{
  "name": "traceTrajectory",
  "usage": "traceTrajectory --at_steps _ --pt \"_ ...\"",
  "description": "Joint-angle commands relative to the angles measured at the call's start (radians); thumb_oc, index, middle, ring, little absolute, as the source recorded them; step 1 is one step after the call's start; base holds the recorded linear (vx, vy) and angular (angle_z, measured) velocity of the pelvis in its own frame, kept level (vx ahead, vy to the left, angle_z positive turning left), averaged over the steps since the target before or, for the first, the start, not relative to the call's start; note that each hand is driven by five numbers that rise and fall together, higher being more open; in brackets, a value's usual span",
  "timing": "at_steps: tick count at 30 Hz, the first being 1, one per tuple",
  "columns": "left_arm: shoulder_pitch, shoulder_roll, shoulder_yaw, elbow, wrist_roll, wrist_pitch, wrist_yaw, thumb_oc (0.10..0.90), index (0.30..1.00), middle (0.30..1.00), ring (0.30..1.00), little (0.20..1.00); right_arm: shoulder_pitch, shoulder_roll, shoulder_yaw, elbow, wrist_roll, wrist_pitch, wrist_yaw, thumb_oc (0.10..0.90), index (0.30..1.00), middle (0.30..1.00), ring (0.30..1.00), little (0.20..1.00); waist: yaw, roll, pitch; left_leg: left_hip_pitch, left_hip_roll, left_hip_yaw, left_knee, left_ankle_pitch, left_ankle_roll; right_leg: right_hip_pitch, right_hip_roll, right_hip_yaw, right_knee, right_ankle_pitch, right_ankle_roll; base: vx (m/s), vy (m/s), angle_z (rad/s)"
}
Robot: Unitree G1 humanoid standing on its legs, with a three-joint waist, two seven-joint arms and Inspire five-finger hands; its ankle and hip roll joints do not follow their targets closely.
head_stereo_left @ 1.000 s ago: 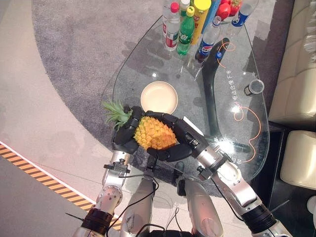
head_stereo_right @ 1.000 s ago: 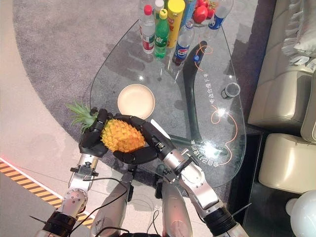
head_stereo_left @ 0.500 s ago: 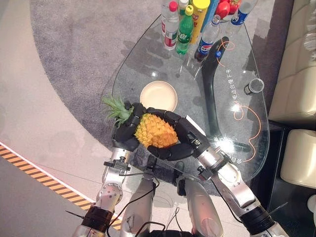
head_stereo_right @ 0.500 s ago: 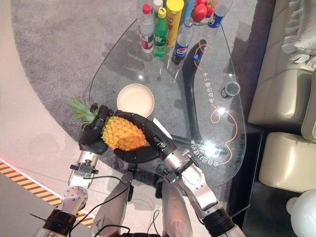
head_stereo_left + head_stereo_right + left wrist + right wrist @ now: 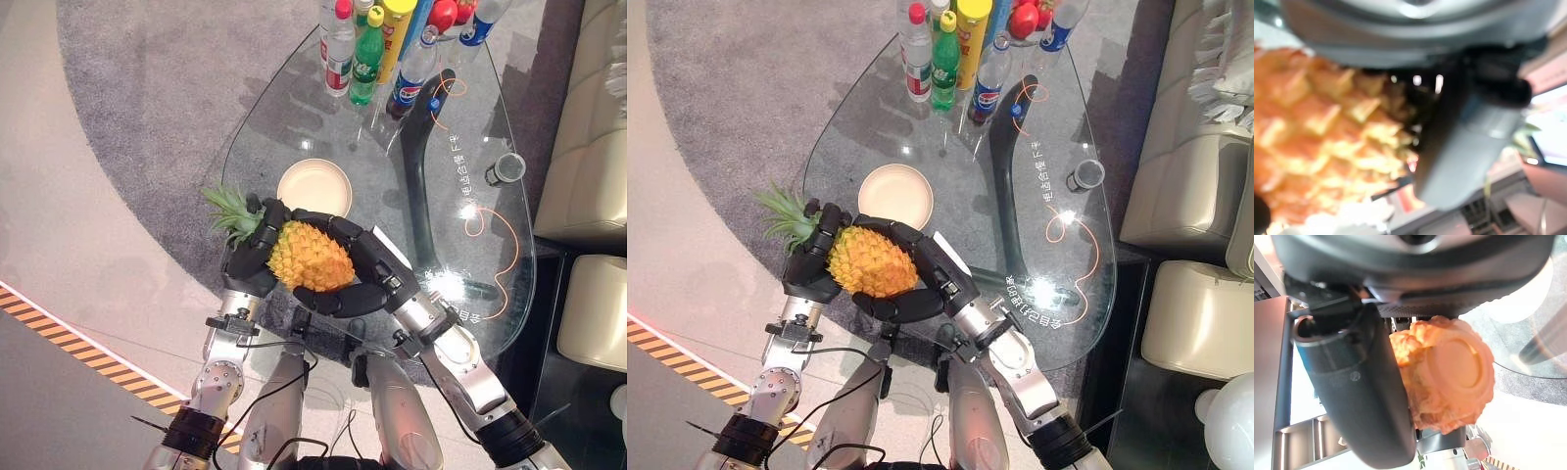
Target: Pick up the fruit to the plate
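A robot holds a pineapple (image 5: pixel 309 257) between both of its dark hands, above the near edge of a glass table (image 5: pixel 480 147). The left hand (image 5: pixel 253 258) curls round the fruit's leafy end, with the green crown (image 5: pixel 227 210) sticking out past its fingers, away to the robot's left. The right hand (image 5: pixel 355 276) cups the body and base of the fruit from the other side, fingers wrapped over and under it. In the right wrist view the flat cut base of the pineapple sits right against the thumb (image 5: pixel 1359 396).

The fruit's long axis runs across the robot, crown to the left and base to the right, tilted a little so the crown end lies farther forward. The plate (image 5: pixel 314 188) — round, cream and empty — lies just beyond the hands, straight ahead of the fruit and slightly toward the right hand's side. The right hand looks the nearer of the two to it.

Both forearms reach up from below and converge on the fruit, the right one angled in from further out. The next move appears to be a short forward carry, then a lowering — the pineapple seems longer than the plate is wide.

Farther off beyond the plate stands a cluster of bottles (image 5: pixel 368 49).
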Motion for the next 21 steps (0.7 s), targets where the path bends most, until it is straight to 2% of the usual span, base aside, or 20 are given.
traceTrajectory --at_steps 1,14,21 --pt "0.037 -0.088 0.139 -0.242 -0.119 -0.081 -0.085 0.100 0.300 0.300 0.300 0.200 -0.035 0.102 -0.263 -0.117 0.169 -0.219 -0.259 0.800 0.900 0.900 0.900 0.900 -0.015 0.007 -0.027 0.003 -0.031 0.087 0.109 -0.085 0.034 0.066 0.011 0.039 -0.132 0.106 0.047 0.00 0.000 0.00" --pt "0.037 -0.089 0.139 -0.249 -0.111 -0.086 -0.078 0.100 0.300 0.300 0.300 0.200 -0.027 0.112 -0.261 -0.118 0.157 -0.236 -0.313 0.800 0.900 0.900 0.900 0.900 -0.018 0.011 -0.027 0.014 -0.030 0.087 0.097 -0.078 0.033 0.074 0.013 0.040 -0.139 0.109 0.043 0.00 0.000 0.00" --pt "0.040 -0.094 0.137 -0.253 -0.108 -0.092 -0.073 0.100 0.300 0.300 0.300 0.200 -0.028 0.121 -0.272 -0.121 0.114 -0.274 -0.414 0.800 0.900 0.900 0.900 0.900 -0.019 0.013 -0.027 0.014 -0.028 0.088 0.096 -0.076 0.032 0.074 0.015 0.042 -0.138 0.108 0.041 0.00 0.000 0.00"
